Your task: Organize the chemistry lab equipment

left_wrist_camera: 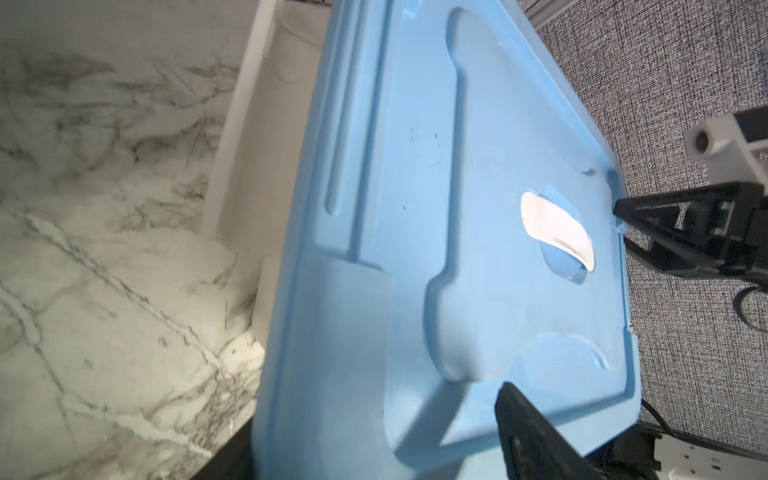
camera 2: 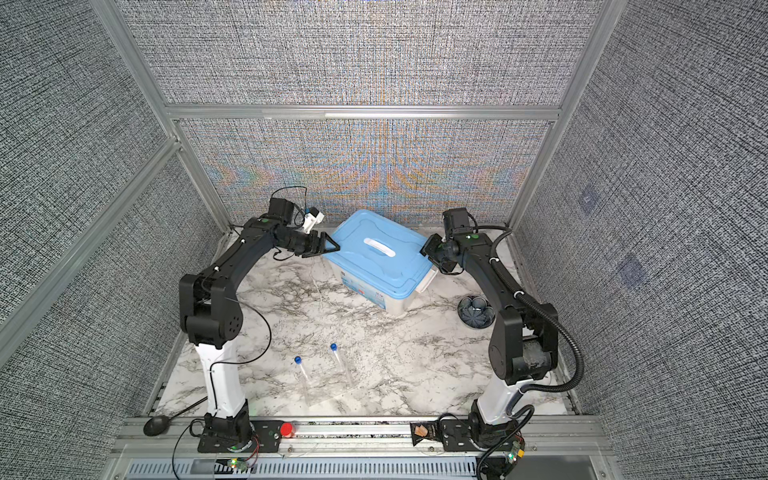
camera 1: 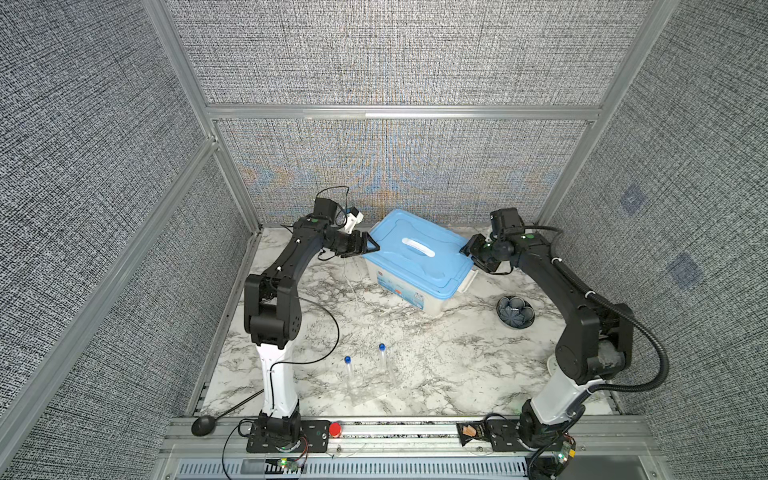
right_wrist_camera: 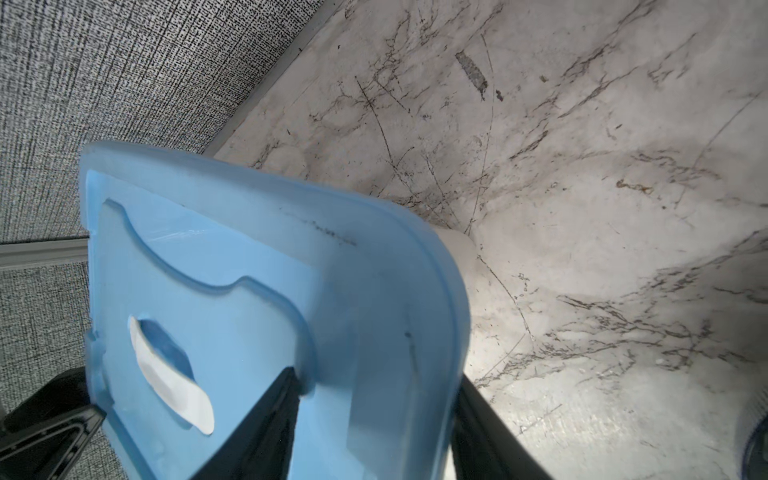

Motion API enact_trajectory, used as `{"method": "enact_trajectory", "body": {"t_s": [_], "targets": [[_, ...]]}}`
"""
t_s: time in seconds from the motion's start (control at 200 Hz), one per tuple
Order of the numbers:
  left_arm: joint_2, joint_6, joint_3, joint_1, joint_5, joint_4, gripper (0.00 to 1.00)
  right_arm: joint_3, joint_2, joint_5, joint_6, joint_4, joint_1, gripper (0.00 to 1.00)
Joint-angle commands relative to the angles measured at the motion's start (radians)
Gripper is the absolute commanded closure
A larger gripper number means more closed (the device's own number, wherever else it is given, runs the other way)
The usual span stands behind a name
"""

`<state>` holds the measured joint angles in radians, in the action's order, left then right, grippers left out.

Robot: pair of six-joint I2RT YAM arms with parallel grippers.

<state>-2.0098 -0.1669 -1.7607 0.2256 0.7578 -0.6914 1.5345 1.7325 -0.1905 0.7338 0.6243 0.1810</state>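
jaws on your left meet the blue lid (camera 1: 415,266) at its left edge, grip impossible to tell, two blue-capped tubes (camera 1: 349,372) (camera 1: 382,358) stand on the counter (camera 1: 436,374) well in front, and your right jaws straddle the lid's right edge, grip equally unclear.

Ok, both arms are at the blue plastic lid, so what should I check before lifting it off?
1. Left gripper over the blue plastic lid's left end: ok.
2. Right gripper straddling its right end: ok.
3. Firm grip at both ends: cannot tell.
4. White end latch released: cannot tell.
5. Two upright clear tubes with blue caps standing apart from the translucent white box: ok.
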Motion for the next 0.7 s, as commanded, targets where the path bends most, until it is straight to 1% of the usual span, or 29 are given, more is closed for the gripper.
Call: {"method": "enact_trajectory", "body": {"t_s": [0.0, 0.17, 0.32, 0.405, 0.55, 0.695], "targets": [[0.096, -0.046, 0.114, 0.005, 0.074, 0.099, 0.24, 0.021, 0.008, -0.046, -0.084, -0.01, 0.015, 0.44], [0.244, -0.124, 0.352, 0.004, 0.022, 0.202, 0.24, 0.06, 0.042, -0.048, -0.14, -0.001, 0.037, 0.44], [0.331, -0.182, 0.496, 0.003, -0.021, 0.24, 0.23, 0.116, 0.089, -0.05, -0.209, 0.012, 0.07, 0.44], [0.36, -0.187, 0.536, 0.003, -0.035, 0.232, 0.22, 0.141, 0.124, -0.065, -0.238, 0.008, 0.076, 0.44], [0.407, -0.224, 0.587, 0.003, -0.009, 0.229, 0.22, 0.196, 0.181, -0.09, -0.277, 0.018, 0.075, 0.44], [0.469, -0.228, 0.607, -0.007, -0.028, 0.205, 0.17, 0.248, 0.228, -0.111, -0.321, 0.037, 0.083, 0.45]]}}
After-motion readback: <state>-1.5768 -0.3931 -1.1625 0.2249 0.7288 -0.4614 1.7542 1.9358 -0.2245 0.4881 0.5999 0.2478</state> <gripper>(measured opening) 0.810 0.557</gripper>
